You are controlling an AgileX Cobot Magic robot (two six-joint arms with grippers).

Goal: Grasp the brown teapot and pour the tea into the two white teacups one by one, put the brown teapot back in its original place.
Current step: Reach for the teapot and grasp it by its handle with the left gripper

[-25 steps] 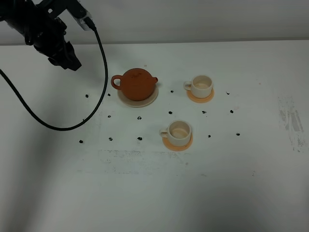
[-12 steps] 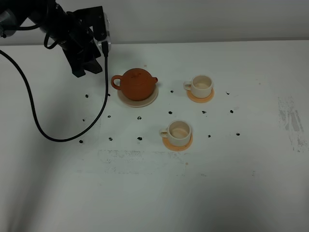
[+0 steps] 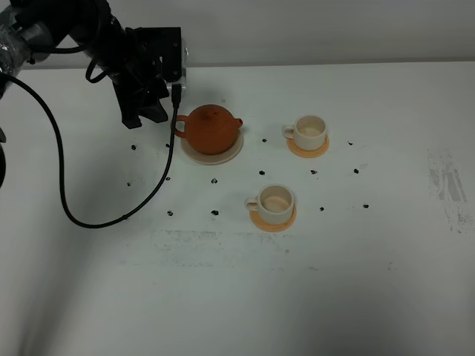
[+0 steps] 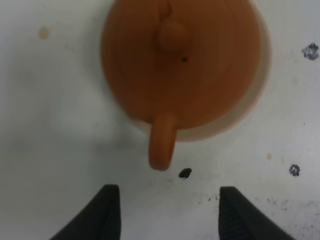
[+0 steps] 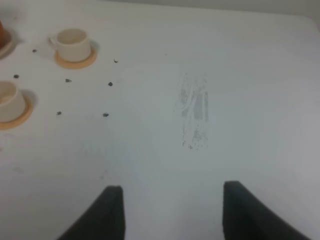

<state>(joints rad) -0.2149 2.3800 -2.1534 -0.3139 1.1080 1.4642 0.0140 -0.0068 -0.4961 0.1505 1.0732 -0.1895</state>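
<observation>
- The left gripper (image 4: 169, 189) is seen with its two fingers spread apart and nothing between them.
- It is held above the white table (image 3: 371, 282), just beside the loop handle (image 4: 162, 142) of the brown teapot (image 3: 214, 130), without touching it.
- The teapot is seated upright on the beige saucer (image 3: 223, 158), lid on; the handle is turned toward the left gripper and the spout toward the cups.
- One white teacup (image 3: 310, 132) is set on an orange coaster (image 3: 308, 152), level with the teapot and well apart from it.
- The second white teacup (image 3: 276, 202) is set on its own coaster (image 3: 271, 224), nearer the camera.
- A black cable (image 3: 63, 200) is looped down from the left arm over the table.
- The right gripper (image 5: 172, 187) is also shown with its fingers parted and empty, over bare table near a grey smudge (image 5: 195, 117).
</observation>
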